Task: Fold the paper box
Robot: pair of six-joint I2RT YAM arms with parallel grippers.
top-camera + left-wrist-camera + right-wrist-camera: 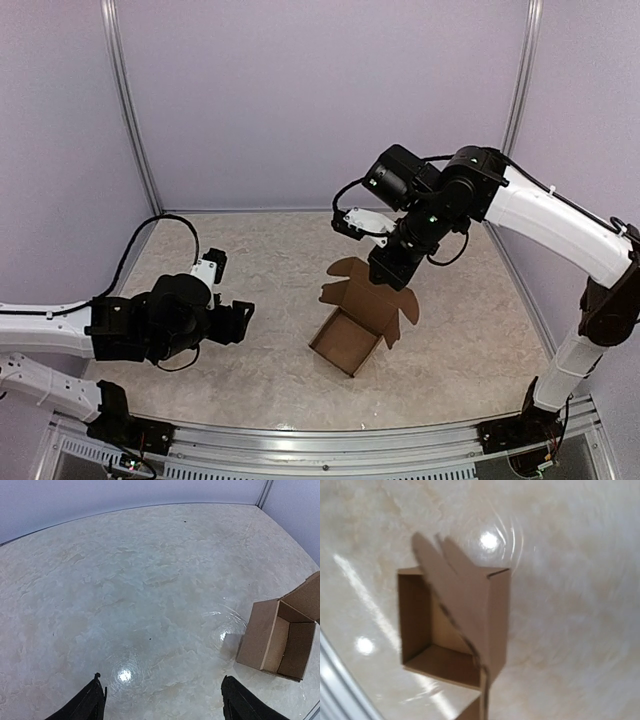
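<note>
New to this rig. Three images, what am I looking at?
Two robot arms are bolted at the near edge of a table. The overhead picture comes from a fixed camera above and behind them; the other two come from cameras on each wrist.

A half-formed brown box stands on the table, open on top, flaps still up.

The left end effector hovers open over bare table, holding nothing, with the box off to its side. The right end effector is above the box's raised flaps; its fingers don't show in its blurred wrist picture, so I can't tell if it grips anything.
</note>
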